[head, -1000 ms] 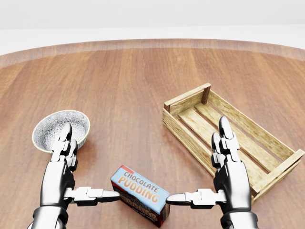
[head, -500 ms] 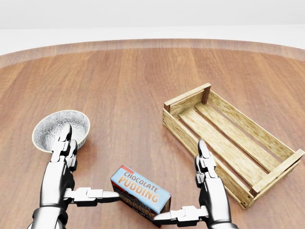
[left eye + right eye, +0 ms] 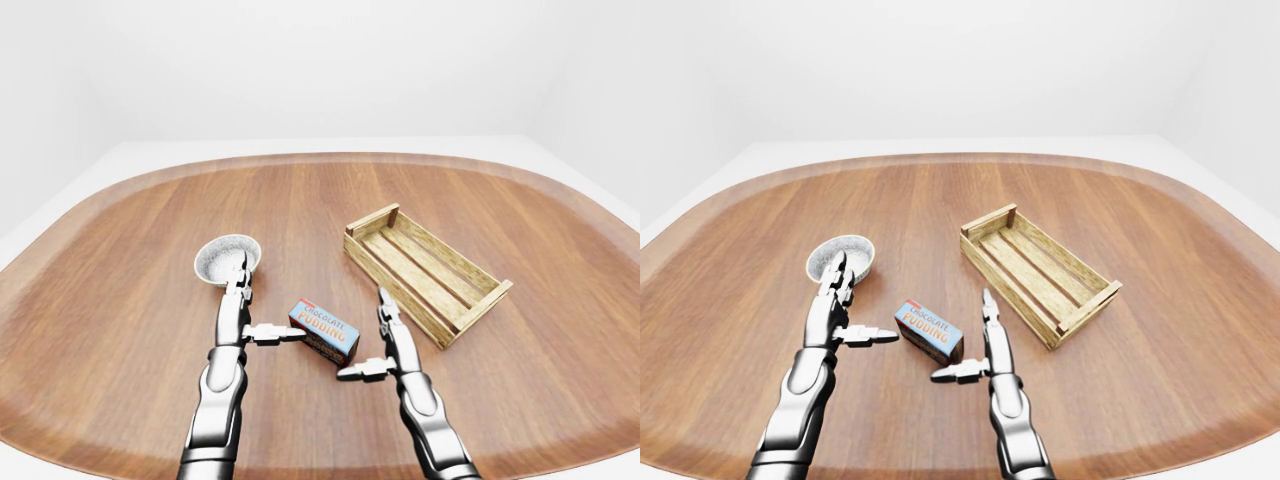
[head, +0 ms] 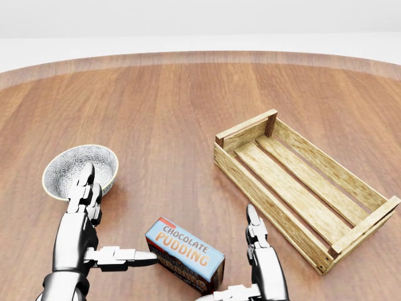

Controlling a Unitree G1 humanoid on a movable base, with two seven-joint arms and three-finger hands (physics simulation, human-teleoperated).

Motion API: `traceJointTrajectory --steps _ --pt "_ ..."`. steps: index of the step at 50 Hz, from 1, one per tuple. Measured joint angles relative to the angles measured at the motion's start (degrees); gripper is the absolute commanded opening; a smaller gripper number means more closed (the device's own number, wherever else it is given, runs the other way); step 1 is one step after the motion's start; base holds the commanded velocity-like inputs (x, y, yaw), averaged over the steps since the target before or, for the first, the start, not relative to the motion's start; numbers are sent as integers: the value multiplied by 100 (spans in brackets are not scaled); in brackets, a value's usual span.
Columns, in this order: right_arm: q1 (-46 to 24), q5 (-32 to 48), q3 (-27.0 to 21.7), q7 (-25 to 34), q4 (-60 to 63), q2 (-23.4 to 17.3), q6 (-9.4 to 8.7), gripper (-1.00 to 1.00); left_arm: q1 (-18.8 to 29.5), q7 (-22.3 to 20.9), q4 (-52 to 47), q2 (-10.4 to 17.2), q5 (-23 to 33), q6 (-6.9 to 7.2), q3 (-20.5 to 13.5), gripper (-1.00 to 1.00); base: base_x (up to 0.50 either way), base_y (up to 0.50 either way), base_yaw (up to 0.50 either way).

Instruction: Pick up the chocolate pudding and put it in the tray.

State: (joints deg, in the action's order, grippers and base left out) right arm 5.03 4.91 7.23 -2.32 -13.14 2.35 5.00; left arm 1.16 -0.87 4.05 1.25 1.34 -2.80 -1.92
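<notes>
The right hand is moving in to the pudding [image 3: 324,331] at lower centre, fingers released; next, squeezing and lifting toward the tray [image 3: 470,300]

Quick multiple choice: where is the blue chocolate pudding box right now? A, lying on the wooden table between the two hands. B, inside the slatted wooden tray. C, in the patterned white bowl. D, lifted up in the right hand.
A: the blue chocolate pudding box lies on the brown wooden table, between the left hand and the right hand, apart from the slatted wooden tray and the patterned white bowl.
</notes>
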Motion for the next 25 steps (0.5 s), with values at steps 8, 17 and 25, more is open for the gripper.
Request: traceJointTrajectory --steps 8,17,25 --pt "-24 69 31 -24 -146 17 0 100 2 0 -6 0 -1 9 -1 100 0 0 0" --pt "-58 160 73 -61 -308 40 0 100 1 8 -13 -4 -4 23 1 100 0 0 0" --pt "-128 246 105 -109 -542 72 0 100 -2 12 -11 -6 -4 19 5 100 0 0 0"
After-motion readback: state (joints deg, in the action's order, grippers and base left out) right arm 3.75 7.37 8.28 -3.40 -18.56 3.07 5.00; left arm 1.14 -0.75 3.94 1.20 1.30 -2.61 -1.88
